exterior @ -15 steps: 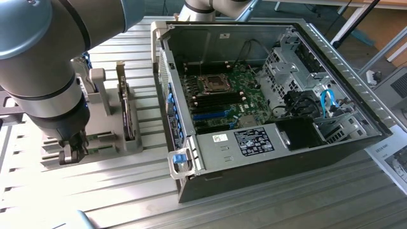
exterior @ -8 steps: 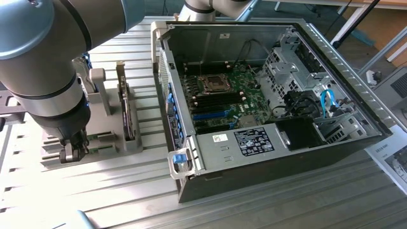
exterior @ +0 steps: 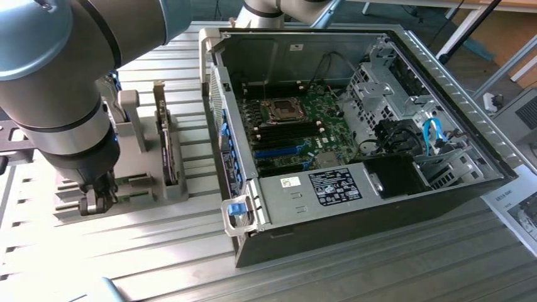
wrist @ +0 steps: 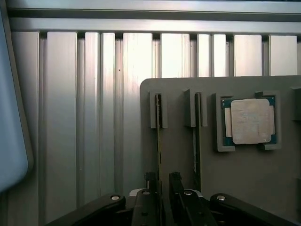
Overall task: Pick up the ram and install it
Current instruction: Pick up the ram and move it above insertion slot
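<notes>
Two rams stand on edge in slots of a grey holder [wrist: 178, 155]. The nearer ram [wrist: 158, 136] shows as a thin dark-green edge running down between my gripper's fingers. The second ram [wrist: 195, 141] stands one slot over. My gripper [wrist: 162, 190] is low over the first ram, one finger on each side, with a narrow gap still showing, so it is open around the stick. In the exterior view my gripper [exterior: 97, 200] hangs down at the near end of the holder [exterior: 143, 189], to the left of the open computer case [exterior: 353, 126].
A square silver processor chip [wrist: 249, 120] lies in a recess of the holder beyond the rams. Inside the case the motherboard [exterior: 293, 126] lies flat with black memory slots [exterior: 290, 133] below the processor socket [exterior: 281, 110]. Ribbed aluminium table [wrist: 94, 117] surrounds the holder.
</notes>
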`<state>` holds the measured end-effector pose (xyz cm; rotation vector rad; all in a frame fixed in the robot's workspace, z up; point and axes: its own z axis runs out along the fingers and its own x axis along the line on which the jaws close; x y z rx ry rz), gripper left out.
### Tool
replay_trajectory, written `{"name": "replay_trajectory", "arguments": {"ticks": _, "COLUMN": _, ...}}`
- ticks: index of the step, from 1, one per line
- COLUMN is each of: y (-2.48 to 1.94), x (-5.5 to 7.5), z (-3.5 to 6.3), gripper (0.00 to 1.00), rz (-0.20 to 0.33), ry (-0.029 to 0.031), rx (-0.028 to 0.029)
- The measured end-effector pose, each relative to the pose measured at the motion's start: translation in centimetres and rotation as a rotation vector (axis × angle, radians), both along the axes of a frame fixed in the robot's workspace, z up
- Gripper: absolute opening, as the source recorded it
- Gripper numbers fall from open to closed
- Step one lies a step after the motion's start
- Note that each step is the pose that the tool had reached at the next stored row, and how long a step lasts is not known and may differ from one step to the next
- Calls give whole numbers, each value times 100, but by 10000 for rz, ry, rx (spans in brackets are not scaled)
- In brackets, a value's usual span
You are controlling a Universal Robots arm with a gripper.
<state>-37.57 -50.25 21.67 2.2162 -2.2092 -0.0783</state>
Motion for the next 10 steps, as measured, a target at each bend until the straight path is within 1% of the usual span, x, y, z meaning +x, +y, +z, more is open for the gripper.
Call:
{"name": "replay_trajectory", "arguments": {"ticks": 5, "y": 0, "x": -1, "z": -34, "gripper": 25, "rz": 0, "ry": 4, "rx": -3}}
{"name": "replay_trajectory", "arguments": {"ticks": 8, "y": -1, "x": -1, "z": -39, "gripper": 25, "rz": 0, "ry": 6, "rx": -5}}
{"name": "replay_trajectory", "arguments": {"ticks": 10, "y": 0, "x": 0, "z": -54, "gripper": 25, "rz": 0, "ry": -1, "rx": 1}}
